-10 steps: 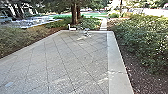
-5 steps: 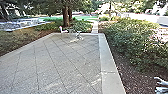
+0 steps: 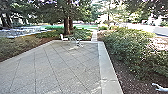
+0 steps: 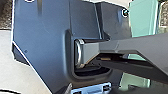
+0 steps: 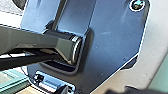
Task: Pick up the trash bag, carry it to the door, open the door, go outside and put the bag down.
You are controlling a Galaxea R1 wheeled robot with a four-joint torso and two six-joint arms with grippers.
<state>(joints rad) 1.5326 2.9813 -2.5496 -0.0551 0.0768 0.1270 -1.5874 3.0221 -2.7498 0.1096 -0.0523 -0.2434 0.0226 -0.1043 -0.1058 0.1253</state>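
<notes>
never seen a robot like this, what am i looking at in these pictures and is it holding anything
This is a wheeled robot with a bending torso and two arms. The head view, taken from high on it, looks out over a paved yard with a pale border. A white chair stands at the far end, near tree trunks, and bushes grow along one side.

The other two views come from cameras on its wrists. The wide dark plate and the jointed bar in them are parts of the robot itself. Whether it holds anything, I cannot tell from these pictures.
</notes>
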